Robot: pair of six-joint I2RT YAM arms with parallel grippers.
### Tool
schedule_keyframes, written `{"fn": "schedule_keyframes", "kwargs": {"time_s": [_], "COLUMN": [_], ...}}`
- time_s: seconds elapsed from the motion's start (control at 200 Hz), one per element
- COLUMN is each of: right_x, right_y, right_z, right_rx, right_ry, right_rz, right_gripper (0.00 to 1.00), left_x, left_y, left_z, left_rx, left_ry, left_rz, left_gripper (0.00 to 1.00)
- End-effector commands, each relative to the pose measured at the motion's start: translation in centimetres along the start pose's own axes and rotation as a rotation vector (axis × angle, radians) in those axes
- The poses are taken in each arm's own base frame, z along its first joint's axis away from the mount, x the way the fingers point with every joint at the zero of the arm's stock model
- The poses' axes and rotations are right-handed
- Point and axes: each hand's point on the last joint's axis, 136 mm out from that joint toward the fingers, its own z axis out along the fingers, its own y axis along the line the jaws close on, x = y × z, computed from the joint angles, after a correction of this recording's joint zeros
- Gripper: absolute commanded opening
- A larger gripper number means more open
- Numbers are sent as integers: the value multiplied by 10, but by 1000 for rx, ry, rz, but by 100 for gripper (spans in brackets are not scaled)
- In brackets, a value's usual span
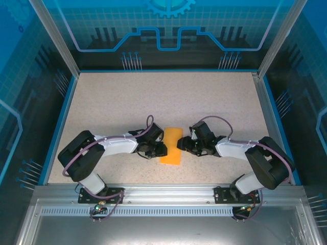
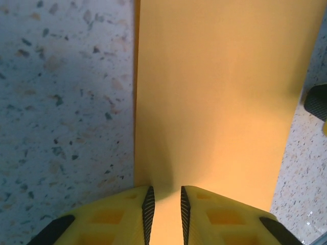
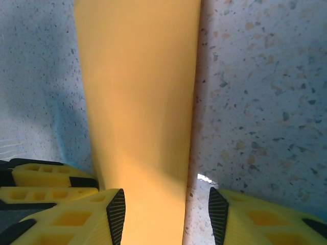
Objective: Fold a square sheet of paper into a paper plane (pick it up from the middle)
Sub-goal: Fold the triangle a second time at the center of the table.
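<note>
table (image 1: 127, 102): speckled, beneath sheet | square sheet of paper (image 1: 171, 146): orange-yellow, flat on table as a narrow oblong | left gripper (image 1: 162, 148): at sheet's left edge, fingers (image 2: 122, 219) narrowly parted, sheet's surface in the gap | right gripper (image 1: 181, 143): at sheet's right edge, fingers (image 3: 76, 219) about half open, astride that edge, gripping nothing

paper sheet (image 2: 214, 92) is smooth and matt. table (image 2: 61, 102) is speckled stone-look, slightly glossy. right gripper (image 3: 166, 212) fingers (image 3: 66, 219) are matt yellow plastic with ribbed black pads (image 3: 116, 214). bare metal rail (image 1: 168, 190) at 6 o'clock.
</note>
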Motion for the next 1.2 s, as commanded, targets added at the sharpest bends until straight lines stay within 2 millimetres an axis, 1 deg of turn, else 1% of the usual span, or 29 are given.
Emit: {"fn": "schedule_keyframes", "kwargs": {"time_s": [0.0,0.24,0.37,0.46,0.55,0.66,0.76,0.825,1.0,1.195], "right_x": [-14,-16,-15,-16,-19,-22,-20,-19,-7,-3], "right_y": [14,15,18,23,22,35,43,45,39,39], "right_z": [2,9,11,9,6,6,3,1,5,10], "right_rx": [-44,-45,-56,-65,-53,-118,-161,-165,-153,-143], "right_ry": [-18,2,7,3,-19,-22,-19,-17,18,17], "right_rz": [2,4,3,-2,-5,-6,-8,-21,-50,-88], "right_gripper": [50,51,51,51,51,50,46,44,39,33], "left_x": [3,14,16,18,19,19,19,18,15,12], "left_y": [20,39,42,44,45,46,43,41,30,11], "left_z": [8,14,14,15,17,17,15,14,7,-3], "left_rx": [-84,-141,-149,-152,-154,-154,-145,-138,-63,36], "left_ry": [19,48,53,57,62,60,58,53,42,44], "left_rz": [30,26,27,30,30,31,30,29,2,-12], "left_gripper": [24,23,23,22,22,23,22,22,23,25]}}
